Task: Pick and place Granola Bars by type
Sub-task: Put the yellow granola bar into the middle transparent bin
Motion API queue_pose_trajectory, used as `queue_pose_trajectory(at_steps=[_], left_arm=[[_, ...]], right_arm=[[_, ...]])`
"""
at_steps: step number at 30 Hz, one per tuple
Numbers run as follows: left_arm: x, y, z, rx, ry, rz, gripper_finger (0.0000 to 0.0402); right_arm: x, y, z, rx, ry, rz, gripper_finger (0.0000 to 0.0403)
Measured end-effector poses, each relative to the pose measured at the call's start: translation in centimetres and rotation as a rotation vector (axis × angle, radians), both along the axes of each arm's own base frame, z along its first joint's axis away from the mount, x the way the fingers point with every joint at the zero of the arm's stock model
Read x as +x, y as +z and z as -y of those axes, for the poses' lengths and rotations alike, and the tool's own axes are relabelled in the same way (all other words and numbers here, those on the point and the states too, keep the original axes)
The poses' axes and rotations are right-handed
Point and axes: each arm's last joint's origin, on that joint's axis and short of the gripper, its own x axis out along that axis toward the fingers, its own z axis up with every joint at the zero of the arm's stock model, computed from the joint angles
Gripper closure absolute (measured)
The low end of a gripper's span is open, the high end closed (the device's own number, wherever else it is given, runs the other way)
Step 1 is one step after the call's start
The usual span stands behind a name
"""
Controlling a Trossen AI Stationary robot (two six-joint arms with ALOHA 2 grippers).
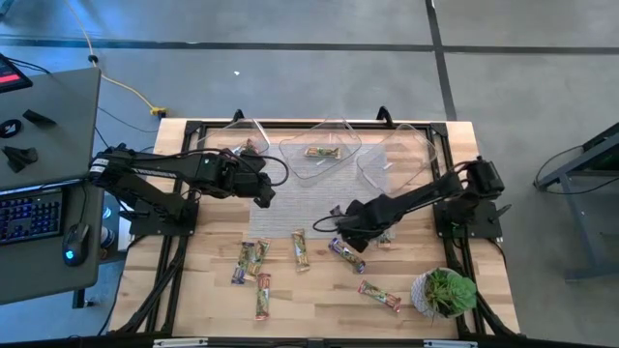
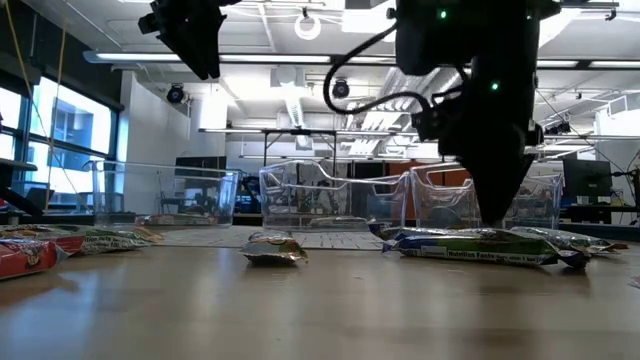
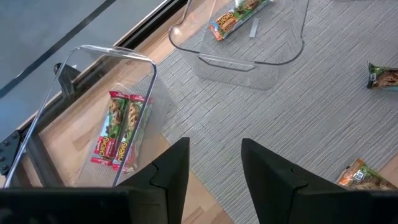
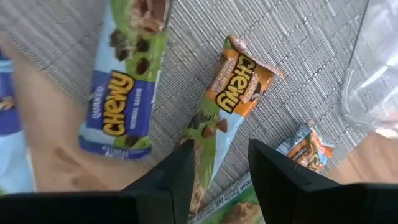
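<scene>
Granola bars lie scattered on the wooden table (image 1: pixel 203 309) and on the grey mat (image 1: pixel 309 208). My right gripper (image 4: pixel 221 168) is open, low over the mat's near right corner, pointing steeply down. Its fingers stand on either side of one end of an orange-green bar (image 4: pixel 239 87). A purple bar (image 4: pixel 124 81) lies flat beside that one. My left gripper (image 3: pixel 214 168) hangs open and empty high above the mat's left part (image 1: pixel 263 193). Red bars (image 3: pixel 121 127) lie in the left clear tub (image 1: pixel 237 145), and an orange bar (image 3: pixel 239 15) lies in the middle tub (image 1: pixel 324 150). My right gripper comes from above with one finger (image 4: pixel 177 171) on each side of the orange-green bar's near end (image 4: pixel 208 140). The bar lies flat on the mat. Whether the fingers touch it I cannot tell.
A third clear tub (image 1: pixel 401 155) stands at the far right. Loose bars lie near the front: some at the left (image 1: pixel 250 261), one in the middle (image 1: pixel 300 249), one at the right (image 1: pixel 379 295). A small potted plant (image 1: pixel 445 290) sits at the near right corner.
</scene>
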Motion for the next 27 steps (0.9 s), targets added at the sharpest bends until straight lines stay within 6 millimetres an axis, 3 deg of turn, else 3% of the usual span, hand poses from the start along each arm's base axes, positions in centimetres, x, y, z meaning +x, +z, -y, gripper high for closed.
queue_pose_trajectory(at_steps=[27], left_arm=[[-0.01,-0.01,0.01,-0.004,-0.001,-0.001,0.0261]], right_arm=[[0.58,-0.67,-0.29,0.052,-0.020,0.026,0.0269]])
